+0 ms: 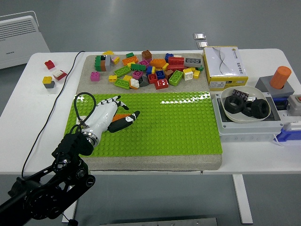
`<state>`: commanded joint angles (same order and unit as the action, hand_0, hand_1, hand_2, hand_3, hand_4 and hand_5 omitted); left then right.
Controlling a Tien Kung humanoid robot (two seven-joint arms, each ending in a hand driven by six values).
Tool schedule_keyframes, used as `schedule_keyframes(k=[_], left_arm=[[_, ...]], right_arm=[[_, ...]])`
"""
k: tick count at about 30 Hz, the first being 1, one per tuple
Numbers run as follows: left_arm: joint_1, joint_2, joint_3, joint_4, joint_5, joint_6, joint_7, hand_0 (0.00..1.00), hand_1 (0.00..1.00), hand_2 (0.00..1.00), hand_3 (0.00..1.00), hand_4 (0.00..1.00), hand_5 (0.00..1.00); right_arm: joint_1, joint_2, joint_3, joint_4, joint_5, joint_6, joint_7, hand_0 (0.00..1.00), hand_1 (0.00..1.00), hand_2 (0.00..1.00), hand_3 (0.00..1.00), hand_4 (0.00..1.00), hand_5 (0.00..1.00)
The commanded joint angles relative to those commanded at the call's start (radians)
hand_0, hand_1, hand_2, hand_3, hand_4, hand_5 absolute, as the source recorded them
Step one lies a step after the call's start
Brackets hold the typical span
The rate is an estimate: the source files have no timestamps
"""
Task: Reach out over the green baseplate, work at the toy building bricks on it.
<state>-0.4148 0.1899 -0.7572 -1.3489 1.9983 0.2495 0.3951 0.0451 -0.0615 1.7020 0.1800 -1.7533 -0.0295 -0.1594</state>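
The green baseplate (178,122) lies across the table's middle. My left hand (124,112), white with black fingertips, reaches over its left part. Its fingers are spread open over a small orange brick (123,116), the thumb lying along the brick's near side; the brick rests on the studs. Behind the plate, a pile of several loose coloured bricks (146,70) sits on a grey mat. The right arm is out of view.
A yellow-and-white box (225,66) stands at the back right. A white bowl (241,116) holding black nuts sits on a grey case, with an orange cylinder (281,76) beyond. A few loose bricks (52,75) and a black cable (56,101) lie at the left.
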Motion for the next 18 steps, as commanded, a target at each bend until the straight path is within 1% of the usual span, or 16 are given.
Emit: schedule_keyframes(k=[1,3,4,5,6,9,10,15,16,18], left_arm=[[0.006,0.007,-0.015,-0.018,-0.006,-0.001,-0.005,0.998,0.982,0.998,0.719,0.814,0.958],[0.025,0.031,-0.053,-0.058,-0.02,-0.012,-0.022,0.998,0.982,0.998,0.719,0.814,0.958],[0.032,0.043,-0.068,-0.072,-0.025,-0.019,-0.03,0.998,0.982,0.998,0.759,0.882,0.447],[0.038,0.059,-0.089,-0.089,-0.033,-0.029,-0.042,0.998,0.982,0.998,0.759,0.882,0.447],[0.04,0.071,-0.101,-0.094,-0.04,-0.038,-0.05,0.998,0.982,0.998,0.759,0.882,0.447],[0.039,0.107,-0.132,-0.093,-0.053,-0.069,-0.069,0.998,0.982,0.998,0.759,0.882,0.447],[0.038,0.118,-0.138,-0.09,-0.056,-0.077,-0.073,0.998,0.986,0.998,0.712,0.815,0.178],[0.044,0.193,-0.152,-0.074,-0.081,-0.129,-0.09,0.998,0.986,0.998,0.712,0.815,0.178],[0.047,0.205,-0.152,-0.069,-0.085,-0.136,-0.091,0.998,0.992,0.998,0.717,0.784,0.108],[0.059,0.225,-0.153,-0.057,-0.088,-0.149,-0.084,0.998,0.992,0.998,0.717,0.784,0.108]], right_arm=[[0.0,0.0,0.0,0.0,0.0,0.0,0.0,0.516,0.726,0.794,0.787,0.81,0.873],[-0.003,0.002,-0.003,0.0,0.003,0.0,0.0,0.516,0.726,0.794,0.787,0.81,0.873],[-0.004,0.002,-0.004,0.0,0.005,0.0,0.0,0.516,0.729,0.797,0.786,0.812,0.877],[-0.005,0.003,-0.005,0.0,0.007,0.0,0.0,0.516,0.729,0.797,0.786,0.812,0.877],[-0.006,0.003,-0.006,0.0,0.008,0.0,0.0,0.516,0.729,0.797,0.786,0.812,0.877],[-0.006,0.005,-0.009,0.0,0.007,-0.001,0.0,0.516,0.729,0.797,0.786,0.812,0.877],[-0.006,0.005,-0.009,0.0,0.006,-0.001,0.0,0.516,0.729,0.799,0.789,0.813,0.887],[-0.008,0.009,-0.021,0.0,0.017,-0.004,-0.001,0.516,0.729,0.799,0.789,0.813,0.887],[-0.009,0.01,-0.024,0.0,0.019,-0.004,-0.001,0.516,0.729,0.804,0.795,0.813,0.89],[-0.01,0.012,-0.03,0.0,0.026,-0.006,-0.002,0.516,0.729,0.804,0.795,0.813,0.89]])
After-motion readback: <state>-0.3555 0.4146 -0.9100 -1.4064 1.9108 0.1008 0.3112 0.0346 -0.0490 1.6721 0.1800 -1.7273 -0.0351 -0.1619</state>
